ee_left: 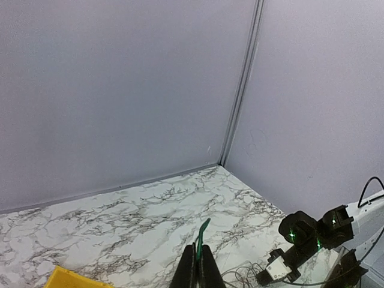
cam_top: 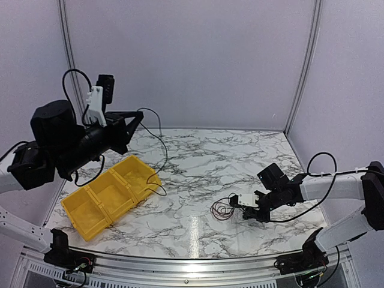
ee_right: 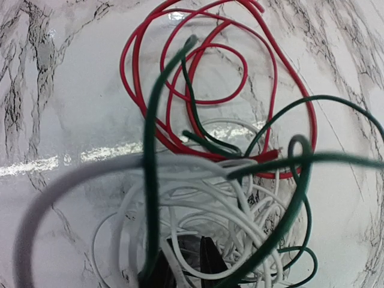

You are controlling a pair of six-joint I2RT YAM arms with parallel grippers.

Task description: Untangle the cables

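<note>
Thin cables (cam_top: 222, 209) in a small loose tangle on the worktop (cam_top: 198, 162), right of centre. Close up: red cable (ee_right: 204, 102) in several overlapping loops, flat on the marble at the far side; white cable (ee_right: 180, 163) in many tight coils on the near side, overlapping the red at its edge; green cable (ee_right: 150, 180) threaded through both, arching up off the heap, partly blurred. Apart from the tangle, one more thin dark strand (cam_top: 166, 153), green at its tip, pinched in the closed left claw (ee_left: 198, 247) and hanging in a long curve down to the worktop beside the bin (cam_top: 90, 210).
</note>
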